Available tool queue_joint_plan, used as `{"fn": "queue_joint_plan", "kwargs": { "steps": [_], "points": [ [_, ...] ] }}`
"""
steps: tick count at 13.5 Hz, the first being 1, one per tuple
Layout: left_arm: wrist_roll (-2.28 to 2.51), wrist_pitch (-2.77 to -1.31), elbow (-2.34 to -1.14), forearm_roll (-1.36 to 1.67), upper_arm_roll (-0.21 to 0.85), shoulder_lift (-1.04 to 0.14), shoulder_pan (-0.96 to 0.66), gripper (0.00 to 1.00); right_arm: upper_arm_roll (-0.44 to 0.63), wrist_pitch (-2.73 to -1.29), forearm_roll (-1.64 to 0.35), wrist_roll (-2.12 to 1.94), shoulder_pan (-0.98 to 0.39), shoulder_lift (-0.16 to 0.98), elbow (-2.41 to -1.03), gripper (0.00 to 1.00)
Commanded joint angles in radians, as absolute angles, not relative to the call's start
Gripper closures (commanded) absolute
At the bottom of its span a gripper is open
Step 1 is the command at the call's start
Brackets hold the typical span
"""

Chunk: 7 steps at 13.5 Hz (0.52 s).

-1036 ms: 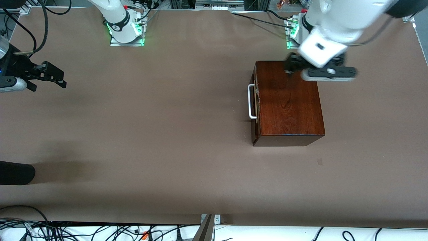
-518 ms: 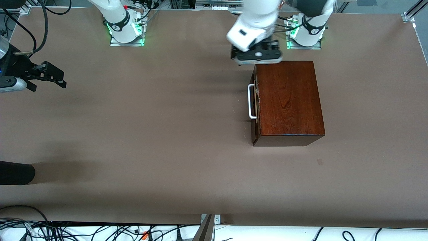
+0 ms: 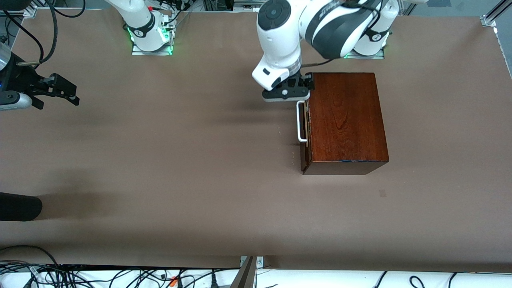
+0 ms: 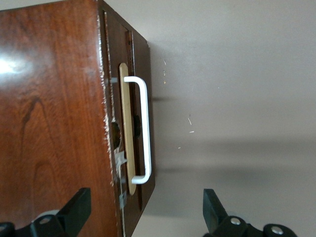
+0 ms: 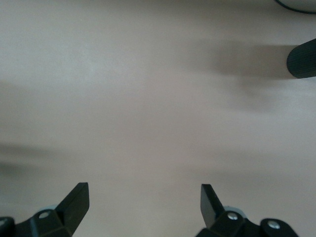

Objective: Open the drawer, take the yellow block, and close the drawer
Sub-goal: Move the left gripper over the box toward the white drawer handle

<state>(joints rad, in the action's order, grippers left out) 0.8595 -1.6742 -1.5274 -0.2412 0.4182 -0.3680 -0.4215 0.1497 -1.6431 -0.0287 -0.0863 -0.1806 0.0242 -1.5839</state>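
Observation:
The dark red-brown wooden box point(image 3: 346, 120) stands toward the left arm's end of the table. Its drawer point(image 3: 305, 128) is pushed in, and the white bar handle point(image 3: 299, 122) faces the right arm's end. My left gripper point(image 3: 286, 95) is open and empty, up over the table beside the box's corner, at the handle's end farther from the front camera. In the left wrist view the handle point(image 4: 143, 129) and drawer front point(image 4: 151, 148) lie ahead of the left gripper point(image 4: 145, 200). My right gripper point(image 3: 60, 91) waits open at the table's edge. The yellow block is out of view.
A black rounded object point(image 3: 20, 206) juts in at the right arm's end of the table and also shows in the right wrist view point(image 5: 302, 58). Cables point(image 3: 120, 276) lie along the edge nearest the front camera. Bare brown table point(image 3: 180, 160) spreads in front of the drawer.
My left arm has swung from over the box's top toward the right arm's end and come down beside the handle's end. The right gripper has not moved.

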Motion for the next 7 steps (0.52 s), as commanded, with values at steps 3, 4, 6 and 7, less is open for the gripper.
{"fn": "queue_joint_plan", "kwargs": {
  "steps": [3,4,6,7],
  "points": [
    [0.897,-1.703,-1.497,-0.308,0.417,-0.452,-0.439,0.0,0.143,-1.634,-0.029,-0.078,-0.17,0.02,-1.582,0.0],
    [0.897,-1.704,-1.497,-0.317,0.416,-0.465,-0.445,0.0,0.143,-1.634,-0.029,-0.078,-0.17,0.02,-1.582,0.0],
    [0.897,-1.715,-1.5,-0.345,0.416,-0.492,-0.445,0.0,0.143,-1.634,-0.029,-0.078,-0.17,0.02,-1.582,0.0],
    [0.884,-1.721,-1.514,-0.356,0.414,-0.498,-0.443,0.0,0.143,-1.634,-0.029,-0.08,-0.17,0.02,-1.582,0.0]
  ]
}}
